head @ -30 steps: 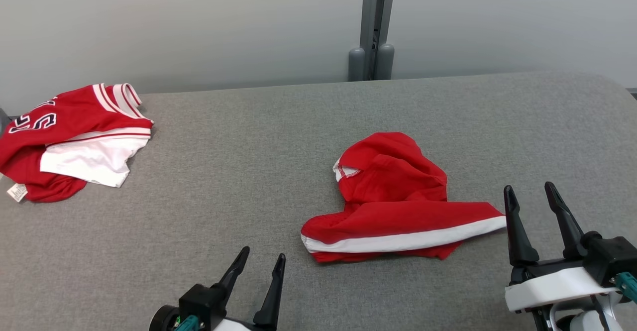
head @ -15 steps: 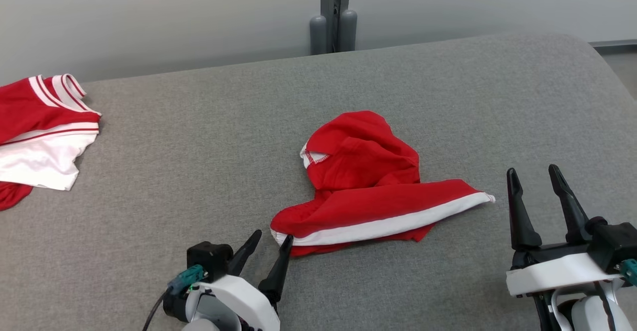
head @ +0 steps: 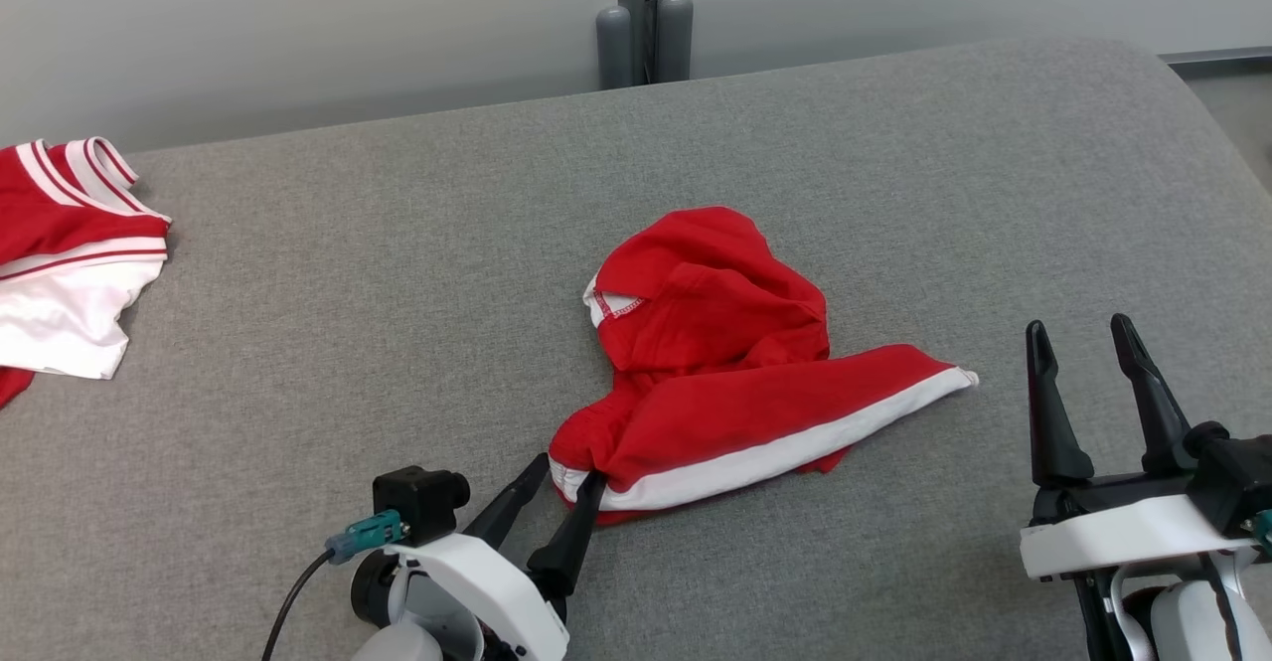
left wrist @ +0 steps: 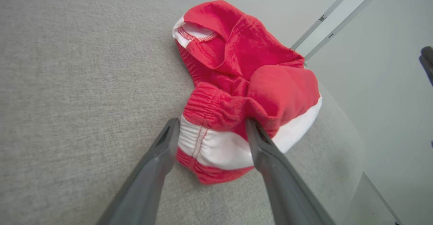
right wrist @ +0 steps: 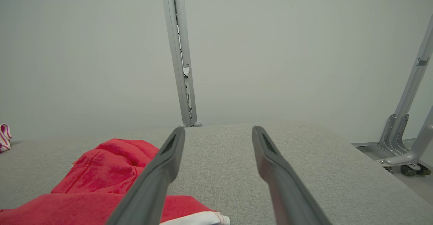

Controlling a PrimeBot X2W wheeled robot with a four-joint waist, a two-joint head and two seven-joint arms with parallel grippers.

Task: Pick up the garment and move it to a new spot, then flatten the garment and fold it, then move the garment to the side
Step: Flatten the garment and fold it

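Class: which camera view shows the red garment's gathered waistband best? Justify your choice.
Left wrist view: the waistband sits close up between the fingers of the open left gripper, stitching visible. The head view shows it small, partly behind a finger. The right wrist view shows other folds of the garment.

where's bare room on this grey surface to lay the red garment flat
Bare: between the jersey and the red garment, and ahead of the right gripper. Crowded: the garment's near corner, flanked by the open left gripper.
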